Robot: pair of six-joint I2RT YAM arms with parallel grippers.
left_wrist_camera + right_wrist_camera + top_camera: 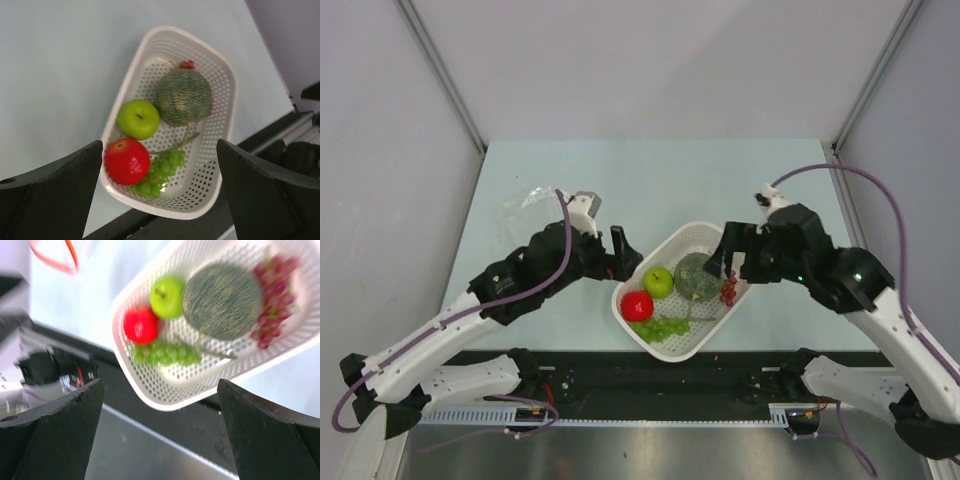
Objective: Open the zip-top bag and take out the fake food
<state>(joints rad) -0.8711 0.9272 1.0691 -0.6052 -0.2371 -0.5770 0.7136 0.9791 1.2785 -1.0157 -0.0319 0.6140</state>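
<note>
Presently, taking the white perforated basket (685, 352) on the pale table (650, 180) as the reference point.

- Fake food (165, 125): every piece lies inside the basket.
- Green apple (138, 119): near the basket's middle, against its left wall and touching the melon.
- Netted green melon (182, 97): the largest piece, filling the basket's far half.
- Red round fruit (127, 161): just beside the apple, toward the basket's near-left corner.
- Green grape bunch (160, 172): along the basket's near end, touching the red fruit. The melon's stem runs down toward it.
- Dark-red grape bunch (275, 300): pressed against the basket's right wall and partly hidden behind the melon.
- Zip-top bag (532, 203): clear and crumpled, lying on the table well apart from the basket. It is off the basket's left side and farther from the arm bases.
- Zip strip (52, 257): the bag's orange-red strip shows as a blurred loop at the edge of the right wrist view. Cannot tell whether the bag's mouth is open.
- Left gripper (160, 147): hangs just off the basket's left side. Its fingers (55, 195) are spread wide with nothing between them.
- Right gripper (160, 385): hangs over the basket's right rim, near the dark-red grapes. Its fingers (270, 435) are also spread wide and grip nothing.
</note>
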